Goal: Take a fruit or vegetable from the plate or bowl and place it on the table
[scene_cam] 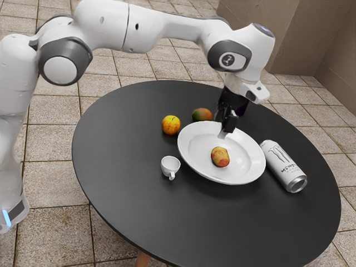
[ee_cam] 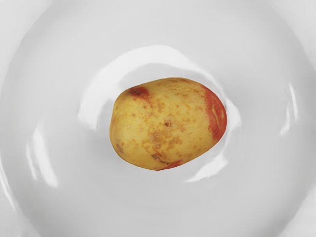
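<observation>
The black two-finger gripper [scene_cam: 226, 124] hangs above the round white glossy plate [scene_cam: 192, 158], its fingers standing apart with nothing held between them. The oval yellow potato with red patches [scene_cam: 220, 157] lies in the plate, and the wrist view looks down on it. Near the plate on the round black table [scene_cam: 128, 183] are a green-and-orange mango [scene_cam: 202, 114], a round yellow-orange fruit [scene_cam: 171, 125], a small white cup [scene_cam: 169, 165] and a white cylindrical can [scene_cam: 282, 166] on its side.
</observation>
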Action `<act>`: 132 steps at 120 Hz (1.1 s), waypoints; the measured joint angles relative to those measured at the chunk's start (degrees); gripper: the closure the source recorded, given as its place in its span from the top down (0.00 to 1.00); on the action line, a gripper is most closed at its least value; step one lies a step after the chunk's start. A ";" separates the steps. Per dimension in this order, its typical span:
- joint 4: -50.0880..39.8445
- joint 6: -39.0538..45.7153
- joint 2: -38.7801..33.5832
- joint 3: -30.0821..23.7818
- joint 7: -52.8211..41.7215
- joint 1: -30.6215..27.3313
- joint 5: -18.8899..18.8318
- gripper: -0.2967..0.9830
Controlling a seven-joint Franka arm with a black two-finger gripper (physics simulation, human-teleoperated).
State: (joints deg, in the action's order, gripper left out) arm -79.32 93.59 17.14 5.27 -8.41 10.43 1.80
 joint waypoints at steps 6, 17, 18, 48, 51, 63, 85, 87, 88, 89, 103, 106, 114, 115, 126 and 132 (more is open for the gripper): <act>-1.54 1.84 -0.16 -0.55 -0.02 -0.04 0.73 0.75; -3.09 4.50 -0.39 -2.18 -0.06 0.06 1.53 0.75; -3.30 4.74 -0.41 -2.24 -0.06 0.06 1.58 0.75; -8.13 8.05 -2.24 10.66 -0.29 11.05 3.22 0.75; -8.93 8.44 -2.27 12.96 -0.31 13.16 3.68 0.75; -11.20 10.09 -2.45 16.04 -0.36 16.13 4.83 0.75; -12.82 13.88 -1.98 16.42 -0.44 16.19 5.54 0.75; -12.86 14.12 -1.93 16.41 -0.45 16.14 5.57 0.75; -12.88 14.23 -1.92 16.40 -0.45 16.13 5.58 0.75; -12.91 14.33 -1.90 16.40 -0.45 16.13 5.60 0.75; -13.49 15.42 -1.89 16.35 -0.47 16.12 5.74 0.75; -13.60 15.58 -1.81 16.35 -0.48 16.08 5.76 0.75; -13.73 16.06 -1.32 16.30 -0.48 15.91 5.79 0.75; -13.73 16.14 -1.28 16.29 -0.49 15.88 5.80 0.75; -13.77 17.11 -0.76 16.14 -0.51 15.26 5.82 0.75; -13.78 17.58 -0.56 16.11 -0.52 15.10 5.83 0.75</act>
State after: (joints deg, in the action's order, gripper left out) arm -93.10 111.17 16.59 21.38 -8.93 25.53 7.63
